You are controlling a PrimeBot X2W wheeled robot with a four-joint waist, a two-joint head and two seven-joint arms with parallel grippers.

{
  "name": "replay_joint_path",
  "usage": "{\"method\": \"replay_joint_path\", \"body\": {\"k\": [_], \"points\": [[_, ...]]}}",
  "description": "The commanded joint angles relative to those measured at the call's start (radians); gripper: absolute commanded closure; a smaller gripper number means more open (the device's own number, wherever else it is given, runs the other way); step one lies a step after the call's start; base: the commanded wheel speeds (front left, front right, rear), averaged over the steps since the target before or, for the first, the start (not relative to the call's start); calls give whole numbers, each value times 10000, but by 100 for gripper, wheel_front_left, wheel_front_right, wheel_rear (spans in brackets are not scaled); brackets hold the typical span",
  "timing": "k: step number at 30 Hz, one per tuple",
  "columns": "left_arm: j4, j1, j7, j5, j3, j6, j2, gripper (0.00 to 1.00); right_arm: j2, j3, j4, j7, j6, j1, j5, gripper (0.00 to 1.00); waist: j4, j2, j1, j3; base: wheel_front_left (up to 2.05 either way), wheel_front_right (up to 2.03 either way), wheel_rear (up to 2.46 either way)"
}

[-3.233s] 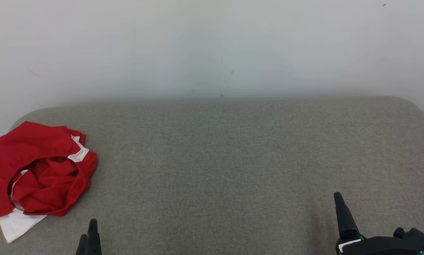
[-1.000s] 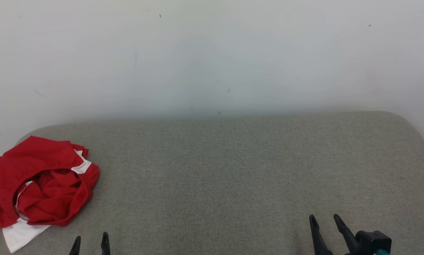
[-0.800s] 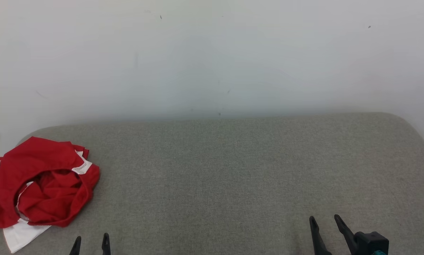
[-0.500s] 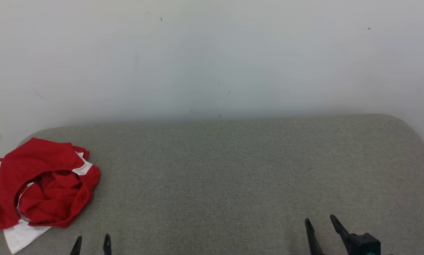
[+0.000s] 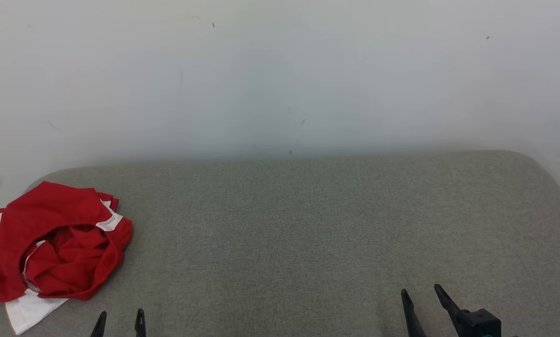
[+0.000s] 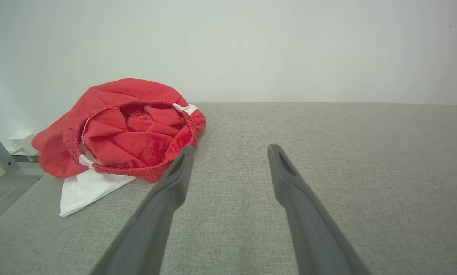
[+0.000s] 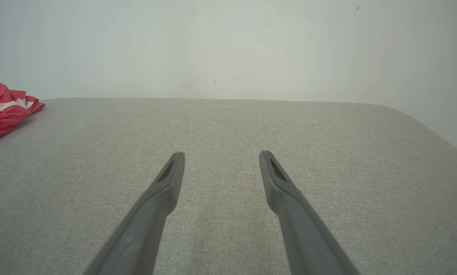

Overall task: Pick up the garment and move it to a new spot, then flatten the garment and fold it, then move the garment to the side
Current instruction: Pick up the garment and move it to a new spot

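A crumpled red garment with white trim and an elastic waistband lies in a heap at the far left of the grey cushioned surface. In the left wrist view the garment sits ahead and to the left of my left gripper, whose fingers stand apart with nothing between them. The tips of my left gripper show at the bottom edge, just right of the heap. My right gripper is open and empty at the lower right, far from the garment.
A plain pale wall rises right behind the surface. The surface rounds off at its far right corner. Beyond the left edge, a metal frame and a white wall socket show low down.
The picture has shifted slightly as the camera moved. My right gripper has sunk a little toward the bottom edge and drifted left. The garment has stayed put, but my left gripper has turned and shifted a little.
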Motion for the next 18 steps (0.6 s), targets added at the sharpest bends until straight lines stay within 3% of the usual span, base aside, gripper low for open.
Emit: {"method": "replay_joint_path", "body": {"k": [1, 10, 18], "points": [[11, -59, -31, -93, 44, -64, -21, 0, 16, 5, 8, -42, 32, 74, 71, 0, 18, 0, 0, 2, 0, 0, 0], [45, -118, -31, -139, 93, -44, -68, 0, 19, -12, 50, -93, 32, 115, 174, 0, 302, 0, 0, 3, 0, 0, 0], [-10, -16, -31, -151, 200, -21, -117, 0, 18, 114, 16, -141, 33, 191, 389, 0, 1262, 0, 0, -36, 0, 0, 0]]}}
